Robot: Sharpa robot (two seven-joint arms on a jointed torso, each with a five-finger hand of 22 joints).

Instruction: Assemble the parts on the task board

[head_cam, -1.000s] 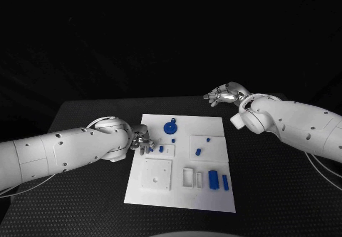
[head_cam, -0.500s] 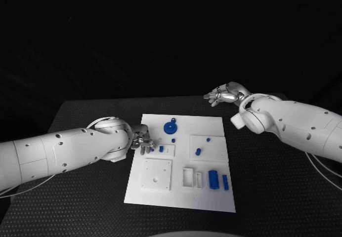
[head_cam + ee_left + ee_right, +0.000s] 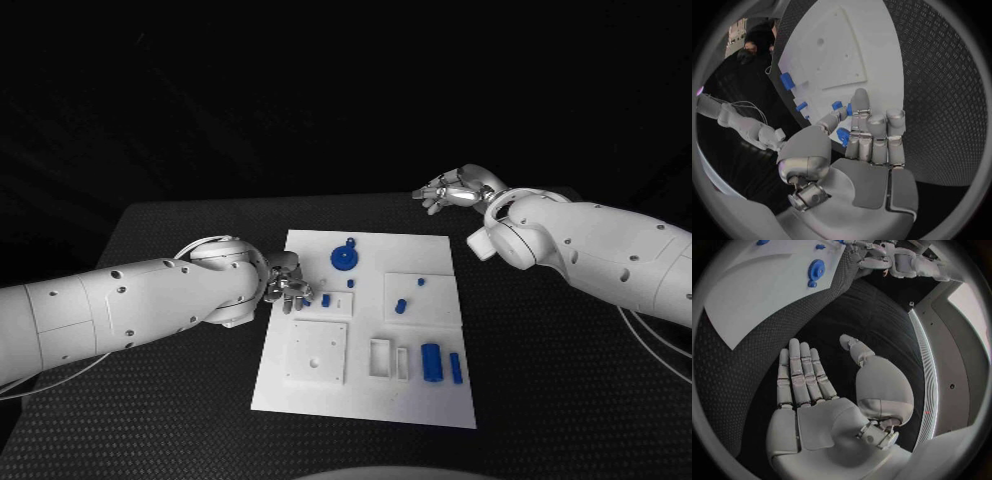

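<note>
The white task board lies in the middle of the black table. On it I see a blue gear, small blue pegs, a blue cylinder and a blue bar. My left hand sits at the board's left edge, fingers curled over it. In the left wrist view a small blue part shows in the gap between thumb and fingers; no grip on it is visible. My right hand hovers beyond the board's far right corner, flat and holding nothing.
A white square plate and a white rectangular frame are set into the board's near half. Bare black matting surrounds the board on both sides.
</note>
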